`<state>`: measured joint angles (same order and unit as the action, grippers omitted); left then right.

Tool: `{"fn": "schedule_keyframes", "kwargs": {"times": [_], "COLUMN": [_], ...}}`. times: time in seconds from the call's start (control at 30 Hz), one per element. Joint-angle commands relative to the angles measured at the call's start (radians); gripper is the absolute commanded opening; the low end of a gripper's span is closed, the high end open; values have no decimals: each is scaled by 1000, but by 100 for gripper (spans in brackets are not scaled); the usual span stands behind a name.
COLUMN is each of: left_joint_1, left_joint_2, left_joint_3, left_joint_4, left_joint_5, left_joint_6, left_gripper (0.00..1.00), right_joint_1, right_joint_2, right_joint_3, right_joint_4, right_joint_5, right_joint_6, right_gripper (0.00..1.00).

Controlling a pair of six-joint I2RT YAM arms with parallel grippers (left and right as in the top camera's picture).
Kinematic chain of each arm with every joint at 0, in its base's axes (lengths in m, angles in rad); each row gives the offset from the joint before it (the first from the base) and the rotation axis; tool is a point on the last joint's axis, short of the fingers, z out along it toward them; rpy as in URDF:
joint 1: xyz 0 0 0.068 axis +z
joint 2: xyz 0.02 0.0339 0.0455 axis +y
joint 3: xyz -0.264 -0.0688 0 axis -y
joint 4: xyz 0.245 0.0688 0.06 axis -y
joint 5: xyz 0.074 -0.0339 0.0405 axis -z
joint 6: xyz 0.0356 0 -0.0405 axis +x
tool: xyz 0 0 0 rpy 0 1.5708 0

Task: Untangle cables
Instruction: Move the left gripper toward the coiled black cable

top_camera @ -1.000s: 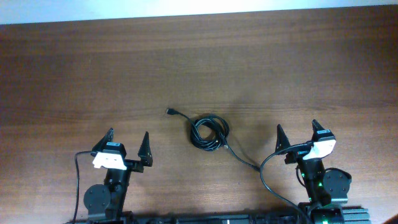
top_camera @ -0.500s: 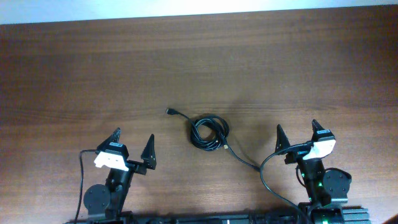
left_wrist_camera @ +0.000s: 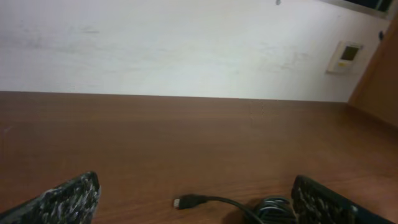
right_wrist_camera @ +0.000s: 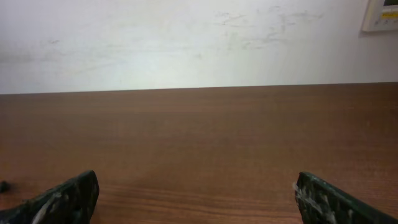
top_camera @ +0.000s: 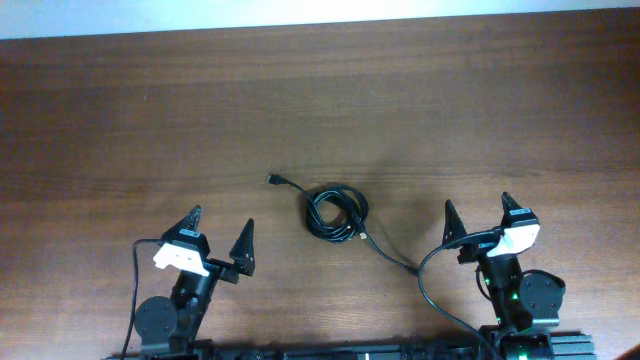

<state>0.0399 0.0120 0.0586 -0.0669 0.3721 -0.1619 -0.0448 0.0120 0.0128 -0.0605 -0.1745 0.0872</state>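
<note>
The cables (top_camera: 335,211) lie as one small black knotted coil in the middle of the wooden table, one plug end (top_camera: 273,180) trailing up left and another strand running down right. My left gripper (top_camera: 220,232) is open and empty, down left of the coil. In the left wrist view the plug end (left_wrist_camera: 186,201) lies between the open fingers (left_wrist_camera: 196,202), with the coil (left_wrist_camera: 273,208) by the right finger. My right gripper (top_camera: 478,215) is open and empty, right of the coil. The right wrist view shows its open fingers (right_wrist_camera: 196,199) over bare wood.
The wooden table (top_camera: 320,110) stretches wide to the back, with a white wall beyond its far edge. A thicker black arm wire (top_camera: 428,285) loops near the right arm's base. Both arm bases sit at the front edge.
My left gripper has shifted slightly right and turned toward the coil. The right arm and the cables have not moved.
</note>
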Motion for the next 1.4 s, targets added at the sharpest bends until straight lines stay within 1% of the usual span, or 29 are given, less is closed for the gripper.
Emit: {"fn": "schedule_keyframes", "kwargs": {"times": [0.0,0.27,0.53,0.77,0.83,0.97,1.1,1.27,1.37], "left_joint_1": [4,4,4,4,4,4,4,4,4], "left_joint_2": [-6,-6,31,197,286,410,535,666,725], "left_joint_3": [29,29,42,142,195,275,375,524,595], "left_joint_4": [6,75,85,85,84,72,-3,-204,-283], "left_joint_5": [48,51,50,21,21,25,29,29,58], "left_joint_6": [-13,-25,-25,-24,-24,-24,-24,-24,-24], "left_gripper": [99,99,99,99,99,99,99,99,99], "right_joint_1": [5,5,5,5,5,5,5,5,5], "right_joint_2": [-5,-5,-5,-5,-5,-5,-5,-5,-5], "right_joint_3": [-7,-7,-7,-7,-7,-7,-7,-7,-7], "right_joint_4": [-3,-3,-3,-3,-3,-3,-3,-3,-3], "right_joint_5": [-13,-13,-13,-13,-13,-13,-13,-13,-13], "right_joint_6": [8,8,8,8,8,8,8,8,8], "right_gripper": [99,99,99,99,99,99,99,99,99]}}
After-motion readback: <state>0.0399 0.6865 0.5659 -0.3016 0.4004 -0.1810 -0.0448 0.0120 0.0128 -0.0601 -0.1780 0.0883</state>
